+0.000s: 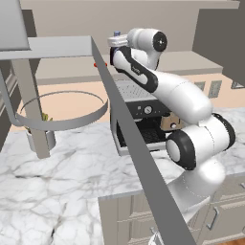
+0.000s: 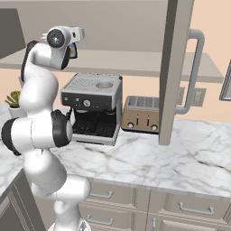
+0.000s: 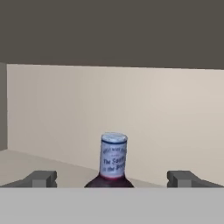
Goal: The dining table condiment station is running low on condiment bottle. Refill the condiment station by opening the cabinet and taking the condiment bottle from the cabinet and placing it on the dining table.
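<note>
Condiment bottle (image 3: pixel 113 161) centred between wide-open end effector (image 3: pixel 113 178) fingers, apparently untouched.

Left base view: behind-left of the arm (image 1: pixel 191 110), looking forward and down, near the marble counter (image 1: pixel 62 177). Right base view: behind-right, same facing. Both share the arm, counter and coffee machine (image 2: pixel 92 106). Hand view: close in, facing the cabinet (image 3: pixel 131 109) back wall, condiment bottle (image 3: pixel 113 159) at 6 o'clock.
</note>
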